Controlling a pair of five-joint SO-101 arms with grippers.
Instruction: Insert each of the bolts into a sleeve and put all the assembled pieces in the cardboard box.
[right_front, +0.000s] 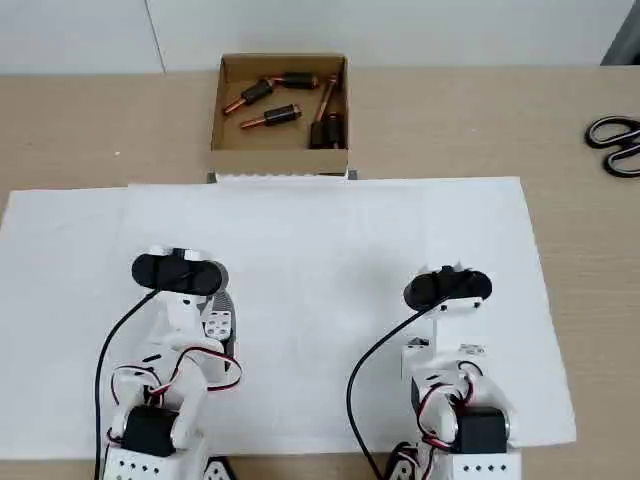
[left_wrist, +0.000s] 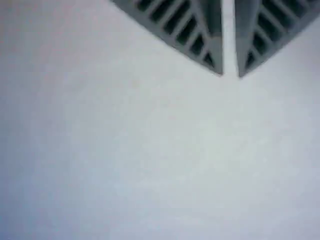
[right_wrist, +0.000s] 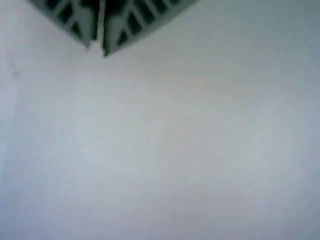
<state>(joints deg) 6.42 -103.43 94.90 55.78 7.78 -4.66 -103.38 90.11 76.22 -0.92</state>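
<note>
Can't count the assembled pieces (right_front: 325, 130) in that shadowed corner of the cardboard box (right_front: 280, 160). Clipped by the right edge, scissors (right_front: 615, 145). Cropped just behind the tips, left gripper (left_wrist: 230, 74) and right gripper (right_wrist: 98, 48).

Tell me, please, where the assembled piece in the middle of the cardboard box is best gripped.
Grip the assembled piece across its black sleeve, the thicker end, coming straight down from above: it lies flat, and the walls of the cardboard box would probably block a sideways approach.
</note>
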